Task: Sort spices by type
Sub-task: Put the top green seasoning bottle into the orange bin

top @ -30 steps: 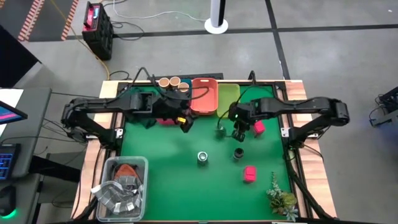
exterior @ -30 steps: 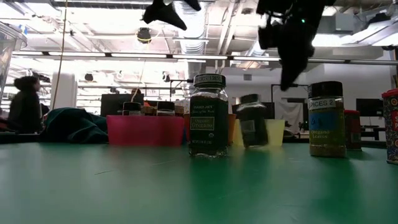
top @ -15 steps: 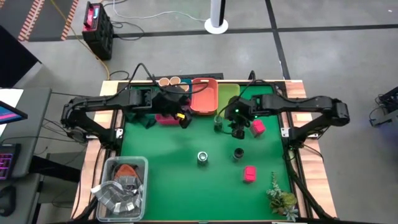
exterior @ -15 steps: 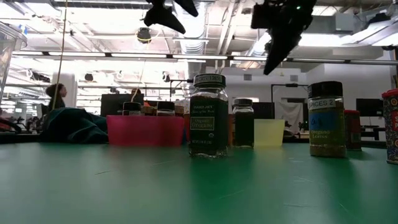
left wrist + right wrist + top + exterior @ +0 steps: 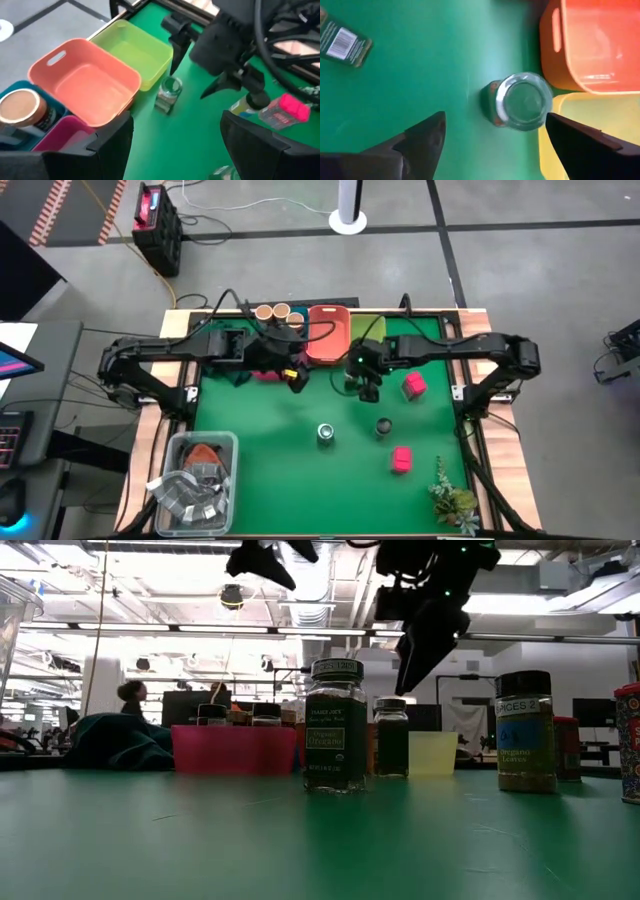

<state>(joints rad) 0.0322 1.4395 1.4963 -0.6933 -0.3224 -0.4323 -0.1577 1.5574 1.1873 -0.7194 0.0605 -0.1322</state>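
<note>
From above, the green table (image 5: 300, 480) shows both arms at its far side. The right gripper (image 5: 366, 383) hangs over a small jar (image 5: 352, 383) standing just before the yellow-green tray (image 5: 366, 330); the orange tray (image 5: 328, 335) is next to that. The left gripper (image 5: 296, 376) waits near the magenta tray (image 5: 268, 373), holding nothing. Other spices sit well apart: a silver-topped jar (image 5: 326, 433), a dark-topped jar (image 5: 384, 426), two pink boxes (image 5: 402, 459), and tan-topped jars (image 5: 272, 312) at the back edge.

At table height, the right gripper (image 5: 428, 635) is clear above the small jar (image 5: 391, 737), not touching it. A taller labelled jar (image 5: 335, 726) stands nearer.

Through the left wrist camera, its fingers (image 5: 112, 140) stand wide apart and empty; beyond them the small jar (image 5: 168, 94) stands upright beside the yellow-green tray (image 5: 150, 45), with the right arm over it.

Through the right wrist camera, the fingers (image 5: 422, 137) are spread, framing the small jar's top (image 5: 525, 100) without contact. It stands close against the corners of both trays.

I'd judge these jars to be glass: rigid, fairly light, smooth-sided and breakable if tipped or dropped. The surest hold looks to be across the body or cap from above, squarely, as round glass may slip or twist in a skewed pinch.
</note>
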